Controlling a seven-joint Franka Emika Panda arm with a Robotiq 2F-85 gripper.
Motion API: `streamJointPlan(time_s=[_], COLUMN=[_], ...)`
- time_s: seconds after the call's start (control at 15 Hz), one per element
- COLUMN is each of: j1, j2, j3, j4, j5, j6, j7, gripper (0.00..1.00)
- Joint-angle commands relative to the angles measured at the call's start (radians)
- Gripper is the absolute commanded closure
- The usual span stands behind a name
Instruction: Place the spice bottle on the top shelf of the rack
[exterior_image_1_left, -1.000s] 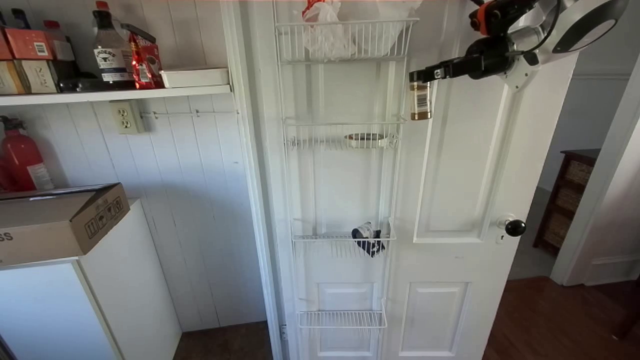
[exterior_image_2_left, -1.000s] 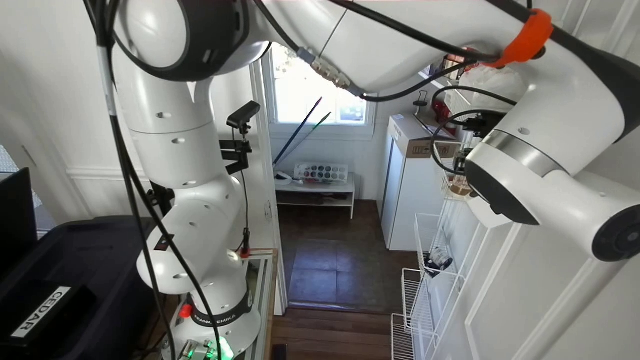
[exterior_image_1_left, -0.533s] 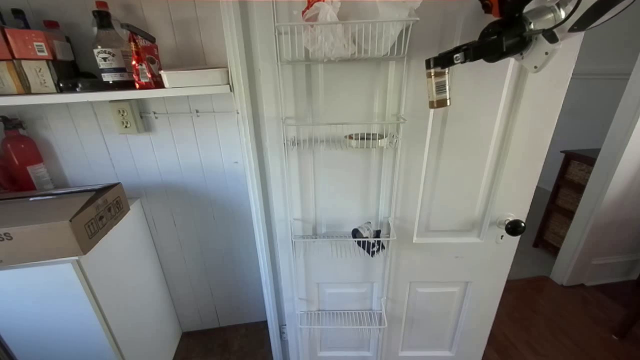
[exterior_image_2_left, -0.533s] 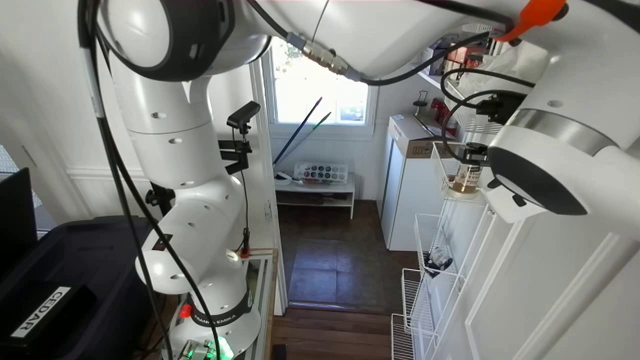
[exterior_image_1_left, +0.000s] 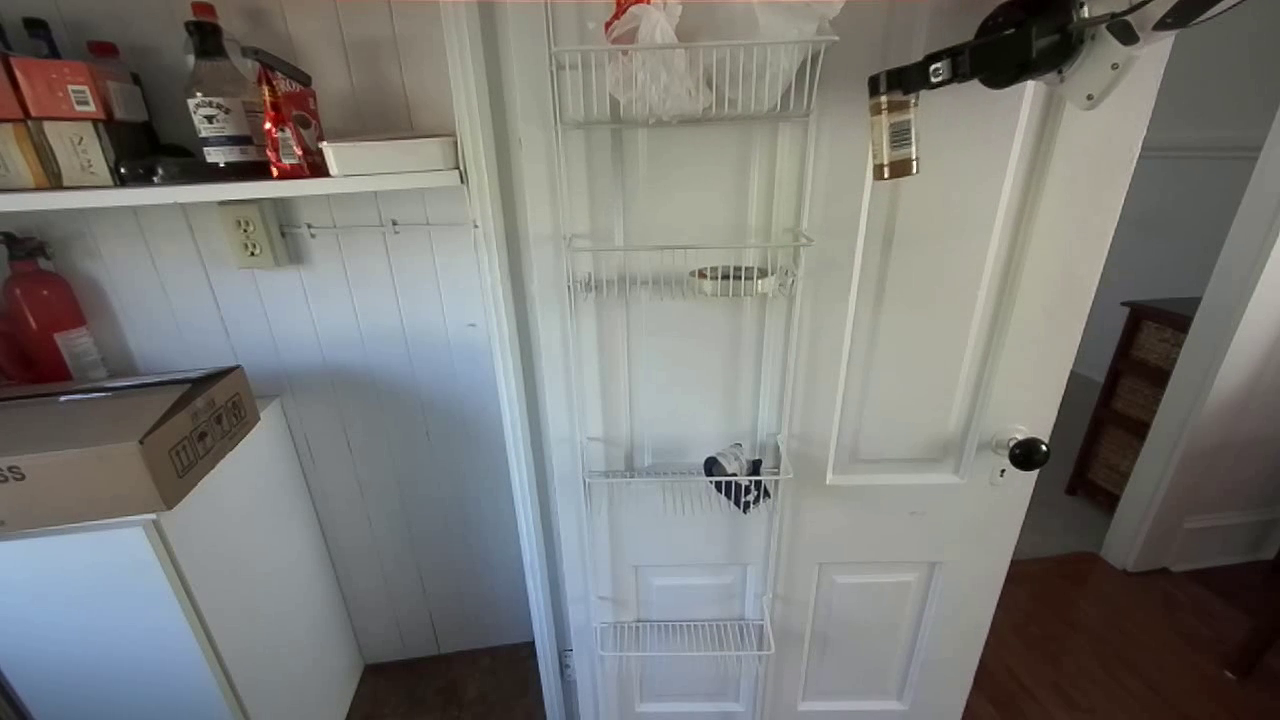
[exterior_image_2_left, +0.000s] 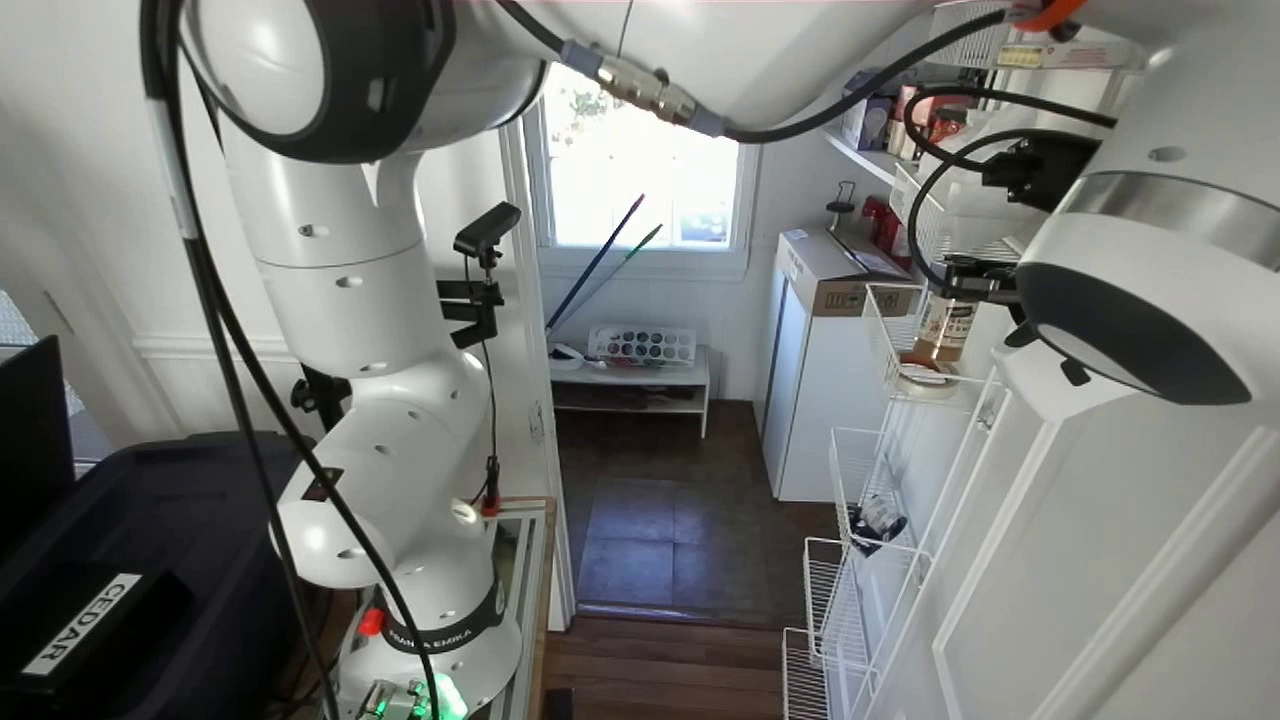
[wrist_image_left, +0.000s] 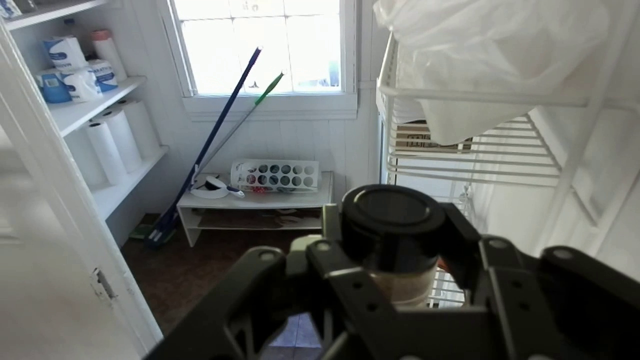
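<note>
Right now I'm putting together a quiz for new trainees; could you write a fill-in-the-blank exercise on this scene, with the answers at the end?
The gripper holds the spice bottle by its ____.
The door knob is coloured ____.
The fire extinguisher is mainly ____ in colour.
In an exterior view, the lettered white strip spells the word ____.

Missing words: cap; black; red; CEDAR.

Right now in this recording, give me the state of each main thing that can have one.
Spice bottle: capped, nearly upright, held in the air.
Gripper: shut on the spice bottle's capped end.
Black-knobbed door: open.
Cardboard box: cannot tell if sealed.
Tall red-capped bottle: upright, capped.
Fire extinguisher: upright.
White plastic bag: rumpled.
Tall white rolls: standing on end.
Green-handled pole: leaning.
</note>
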Motion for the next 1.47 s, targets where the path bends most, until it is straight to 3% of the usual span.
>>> streamJointPlan(time_s=[0.0, 0.07, 0.6, 1.4], j1=[-0.004, -0.006, -0.025, -0.009], j2=[0.004, 0.004, -0.039, -0.146], j3=[0.003, 0.002, -0.015, 0.005], j4=[0.002, 0.009, 0.044, -0.06], j5=[-0.001, 0.006, 0.085, 0.312], j6=[-0.002, -0.011, -0.108, -0.062], j7=[0.0, -0.003, 0.017, 0.097], gripper=[0.49, 0.74, 0.74, 0.74])
